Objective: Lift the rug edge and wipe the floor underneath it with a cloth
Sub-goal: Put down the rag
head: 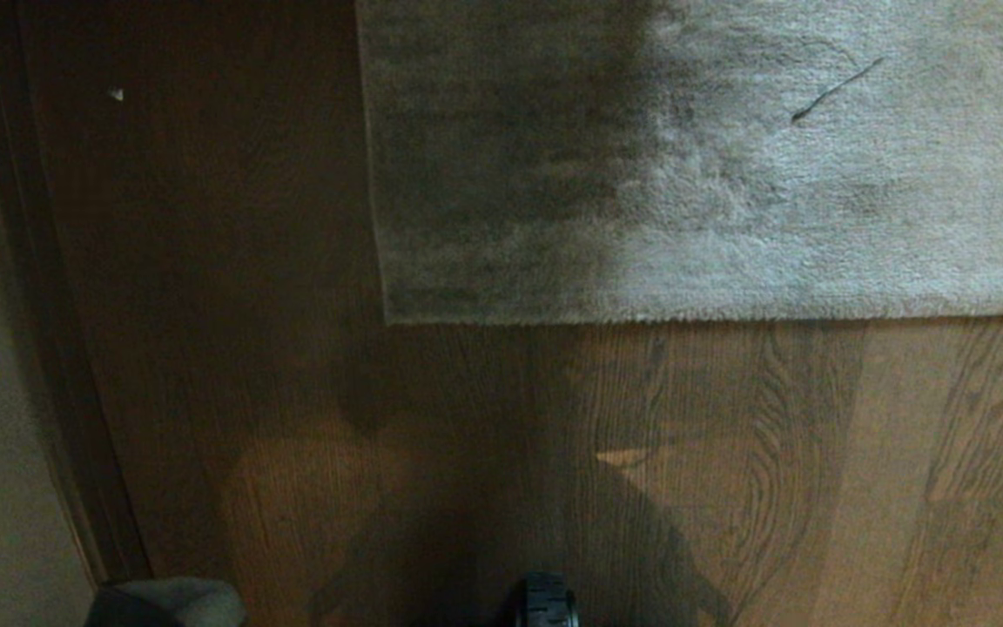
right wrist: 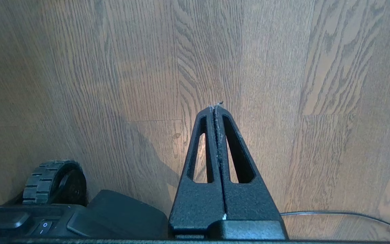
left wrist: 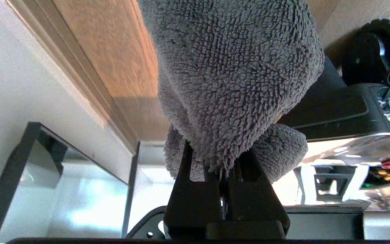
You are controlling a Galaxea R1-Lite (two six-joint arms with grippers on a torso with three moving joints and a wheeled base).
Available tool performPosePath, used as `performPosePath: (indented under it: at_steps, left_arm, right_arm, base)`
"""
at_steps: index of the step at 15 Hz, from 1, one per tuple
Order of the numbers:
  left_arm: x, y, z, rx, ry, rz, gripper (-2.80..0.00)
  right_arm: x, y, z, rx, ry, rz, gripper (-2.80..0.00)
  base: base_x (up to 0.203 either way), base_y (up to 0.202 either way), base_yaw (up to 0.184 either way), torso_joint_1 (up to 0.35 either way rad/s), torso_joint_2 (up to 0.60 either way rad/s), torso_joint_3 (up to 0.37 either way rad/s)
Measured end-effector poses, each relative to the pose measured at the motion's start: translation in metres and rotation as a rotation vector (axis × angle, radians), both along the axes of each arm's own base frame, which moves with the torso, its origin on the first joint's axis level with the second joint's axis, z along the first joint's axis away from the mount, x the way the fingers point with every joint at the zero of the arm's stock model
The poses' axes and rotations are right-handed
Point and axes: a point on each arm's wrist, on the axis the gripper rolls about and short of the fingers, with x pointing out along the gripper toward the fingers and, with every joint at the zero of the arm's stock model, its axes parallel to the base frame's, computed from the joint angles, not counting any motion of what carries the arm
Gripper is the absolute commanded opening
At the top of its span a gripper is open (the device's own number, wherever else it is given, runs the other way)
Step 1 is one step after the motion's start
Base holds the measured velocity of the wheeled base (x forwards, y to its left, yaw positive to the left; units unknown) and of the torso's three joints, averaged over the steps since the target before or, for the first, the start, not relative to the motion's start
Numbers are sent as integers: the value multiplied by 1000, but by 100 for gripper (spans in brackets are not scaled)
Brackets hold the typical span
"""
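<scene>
Down on the brown wooden floor (head: 728, 453) with its dark wavy grain, the large light grey short-pile rug (head: 815, 200) lies flat across the far right. Its near border runs straight, and its square near-left corner (head: 390, 319) rests against the boards. A thin dark thread (head: 837, 90) lies on the pile far to the right. At the near left, just inside the head view, sits a bit of the small plush grey microfibre cloth (left wrist: 235, 84). The left gripper (left wrist: 228, 169) has its black fingers pinched tight on a fold of it, and the rest bunches up beyond the fingertips. The right gripper (right wrist: 217, 107) hangs over bare boards with fingers pressed together, holding nothing. One black ridged wheel (head: 545, 601) of the base shows at the near edge.
</scene>
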Motion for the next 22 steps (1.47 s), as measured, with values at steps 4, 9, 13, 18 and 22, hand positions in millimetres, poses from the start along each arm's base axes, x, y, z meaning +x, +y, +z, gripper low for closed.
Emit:
performPosePath:
  at_steps: [4, 9, 13, 18, 22]
  left_arm:
    - [14, -1, 15, -62, -7, 19, -280]
    - [41, -1, 19, -102, -19, 33, -280]
    - [75, -1, 25, -158, -50, 83, -280]
    - [125, -1, 38, -214, -204, 106, -280]
    - [156, -1, 48, -225, -269, 104, -280]
  right_arm:
    - [0, 0, 0, 0, 0, 0, -280]
    - [0, 0, 0, 0, 0, 0, -280]
    - [0, 0, 0, 0, 0, 1, -280]
    - [0, 0, 0, 0, 0, 0, -280]
    - [0, 0, 0, 0, 0, 0, -280]
  base:
    - [0, 0, 0, 0, 0, 0]
    - [0, 0, 0, 0, 0, 0]
    - [0, 0, 0, 0, 0, 0]
    - [0, 0, 0, 0, 0, 0]
    - [0, 0, 0, 0, 0, 0]
